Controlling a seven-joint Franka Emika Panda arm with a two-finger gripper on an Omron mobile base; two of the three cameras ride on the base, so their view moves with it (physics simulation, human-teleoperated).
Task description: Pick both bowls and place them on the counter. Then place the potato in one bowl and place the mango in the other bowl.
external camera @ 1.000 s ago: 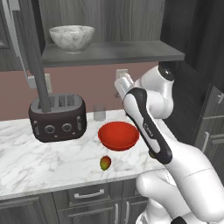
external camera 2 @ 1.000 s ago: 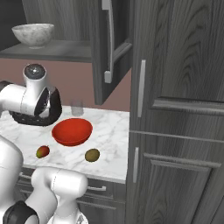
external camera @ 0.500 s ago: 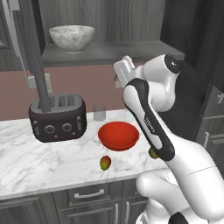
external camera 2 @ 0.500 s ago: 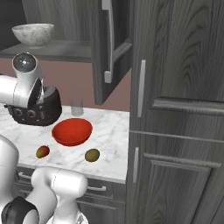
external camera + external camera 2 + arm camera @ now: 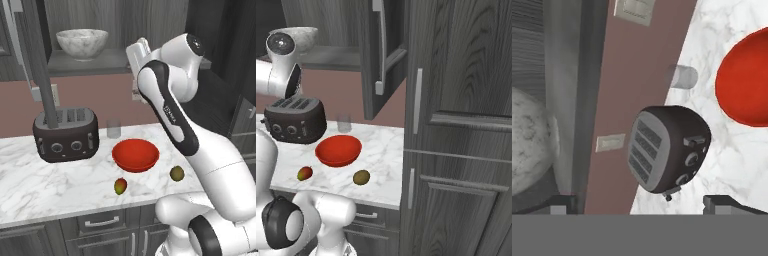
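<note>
The white-grey marbled bowl [image 5: 81, 44] sits on the dark shelf, up and to the left of my gripper [image 5: 140, 46], and its side shows at the left edge of the hand view [image 5: 529, 145]. In that view the gripper [image 5: 643, 204] stands open and empty, its tips far apart. The red bowl [image 5: 135, 155] [image 5: 338, 150] [image 5: 747, 80] rests on the white marble counter [image 5: 30, 185]. In front of it lie the mango [image 5: 120, 186] [image 5: 304, 173] and, to its right, the potato [image 5: 176, 173] [image 5: 361, 177].
A dark toaster [image 5: 66, 136] [image 5: 667, 155] stands on the counter to the left of the red bowl, with a small glass [image 5: 114, 128] behind the bowl. An open cabinet door [image 5: 383, 55] hangs above. Tall dark cabinets [image 5: 461, 125] close off the counter's right end.
The arm has lifted and the hand has risen from over the red bowl to shelf height, near the marbled bowl. The gripper stays open; the bowls and fruit lie as before.
</note>
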